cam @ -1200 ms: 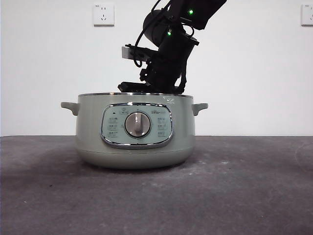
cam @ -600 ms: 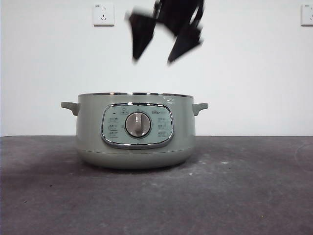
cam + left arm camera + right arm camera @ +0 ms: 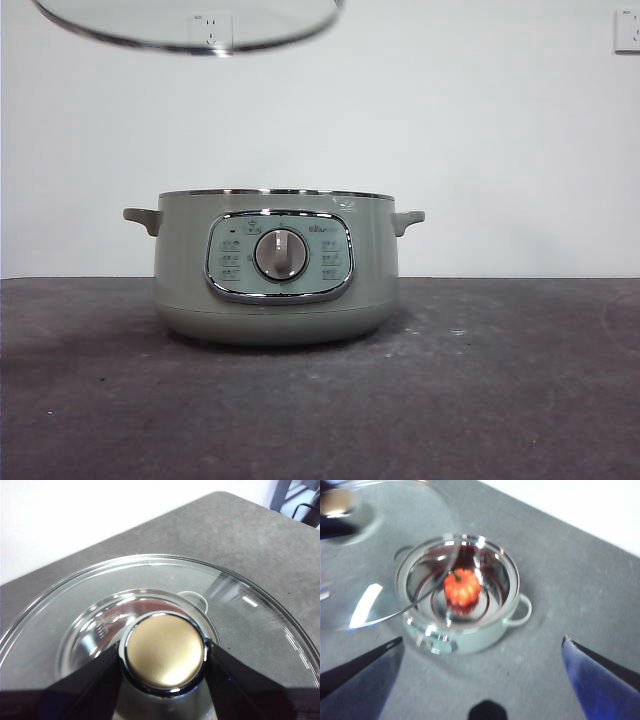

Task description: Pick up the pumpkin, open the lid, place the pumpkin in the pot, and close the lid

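Note:
The sage-green pot (image 3: 276,270) stands open in the middle of the table. In the right wrist view the orange pumpkin (image 3: 462,586) lies on the bottom of the pot (image 3: 470,640). The glass lid (image 3: 190,25) hangs high above the pot, shifted to the left. My left gripper (image 3: 164,655) is shut on the lid's knob (image 3: 164,647), and the glass of the lid (image 3: 240,615) spreads around it. My right gripper (image 3: 482,641) is open and empty, high above the pot. The front view shows neither gripper, and the pot's wall hides the pumpkin there.
Dark grey table (image 3: 500,400) runs on all sides of the pot. A white wall with two sockets (image 3: 212,22) stands behind it.
The right arm has risen from the pot's opening and left the front view. The lid's rim has come into that view at the top left.

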Available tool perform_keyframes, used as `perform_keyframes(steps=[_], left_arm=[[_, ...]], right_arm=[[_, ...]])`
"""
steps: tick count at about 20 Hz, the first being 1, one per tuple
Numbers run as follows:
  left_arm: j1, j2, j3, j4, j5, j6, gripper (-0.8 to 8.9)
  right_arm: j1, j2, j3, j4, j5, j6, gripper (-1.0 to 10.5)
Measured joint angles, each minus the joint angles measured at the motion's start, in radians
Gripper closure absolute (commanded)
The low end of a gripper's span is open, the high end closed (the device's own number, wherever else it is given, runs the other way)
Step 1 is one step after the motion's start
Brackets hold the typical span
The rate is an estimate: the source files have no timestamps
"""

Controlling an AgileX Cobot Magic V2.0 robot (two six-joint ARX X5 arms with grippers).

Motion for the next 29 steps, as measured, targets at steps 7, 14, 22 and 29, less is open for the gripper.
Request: perform_keyframes(steps=[7,14,22,29], left_arm=[[0.000,0.180,0.000,0.154,0.014,0.000,8.22],[0.000,0.345,0.000,0.307,0.014,0.000,8.22],[0.000,0.431,0.000,0.355,0.008,0.001,8.22],[0.000,0.447,0.000,0.354,-0.010,0.001,8.22]], right_arm=[[0.000,-0.083,0.000,-0.136,0.000,0.021,3.8],[0.008,-0.156,0.000,-0.197,-0.078,0.055,3.8],[0.008,-0.195,0.000,-0.218,-0.079,0.069,3.8],[0.008,-0.198,0.000,-0.219,-0.080,0.070,3.8]])
